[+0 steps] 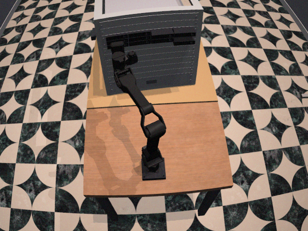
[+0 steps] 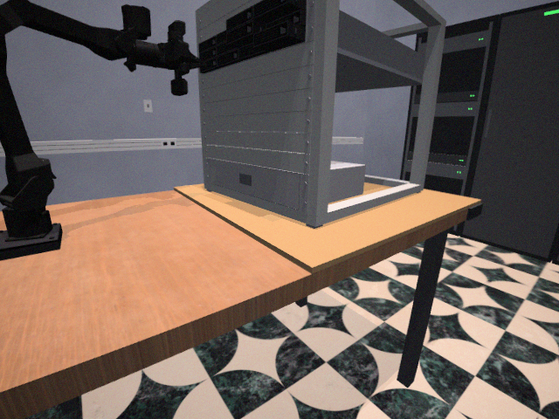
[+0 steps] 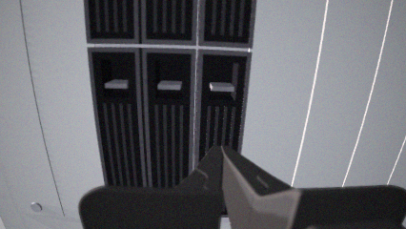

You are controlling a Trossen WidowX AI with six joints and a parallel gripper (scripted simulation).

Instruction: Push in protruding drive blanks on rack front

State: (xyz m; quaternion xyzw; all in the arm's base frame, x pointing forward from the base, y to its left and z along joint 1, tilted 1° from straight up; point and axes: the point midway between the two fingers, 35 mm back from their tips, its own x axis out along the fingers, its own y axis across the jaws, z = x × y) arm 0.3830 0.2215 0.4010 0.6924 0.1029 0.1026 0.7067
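Checkered tiles cover the floor (image 1: 261, 74) under the wooden counter (image 1: 188, 149), and the grey rack (image 1: 164, 67) stands at the counter's far end, on a lighter board (image 1: 206, 92). Near the rack's top runs a dark band of drive blanks (image 1: 139, 39); at the band's right end a few blanks (image 1: 184, 35) stick out of the front. My hand (image 3: 222, 157) is at the left end of this band, its fingers pressed together with nothing between them. Their tips point at the lowest blank (image 3: 224, 110) of the end column, very close to it; whether they touch it I cannot tell
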